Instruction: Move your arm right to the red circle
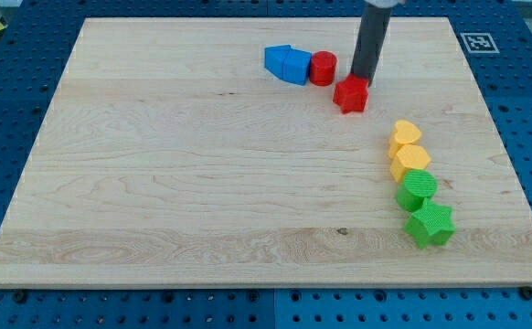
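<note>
The red circle block [322,68] sits near the view's top, touching the right side of two blue blocks [287,64]. My tip [363,79] is to the right of the red circle, a short gap away, and touches the top edge of a red star-shaped block [351,94].
Two yellow blocks [407,147] and two green blocks [422,207] form a line at the view's right, the lowest one a green star [430,225]. The wooden board [156,183] lies on a blue pegboard table.
</note>
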`<state>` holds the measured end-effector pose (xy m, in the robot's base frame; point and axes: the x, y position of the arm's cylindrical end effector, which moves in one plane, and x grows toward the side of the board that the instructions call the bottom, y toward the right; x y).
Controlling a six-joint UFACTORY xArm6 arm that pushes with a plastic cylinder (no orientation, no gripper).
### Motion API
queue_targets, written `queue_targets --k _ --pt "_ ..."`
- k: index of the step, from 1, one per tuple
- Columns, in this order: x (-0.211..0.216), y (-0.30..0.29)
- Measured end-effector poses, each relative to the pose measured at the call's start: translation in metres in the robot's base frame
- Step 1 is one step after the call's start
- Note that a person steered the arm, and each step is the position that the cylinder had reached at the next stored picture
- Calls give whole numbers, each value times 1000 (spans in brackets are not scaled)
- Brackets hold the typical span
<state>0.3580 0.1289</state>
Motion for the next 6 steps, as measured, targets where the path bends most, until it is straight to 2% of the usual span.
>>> queue_targets --k 1,2,4,6 --pt "-1 10" --pt "-30 37" --pt "-51 8" --pt "-5 -29"
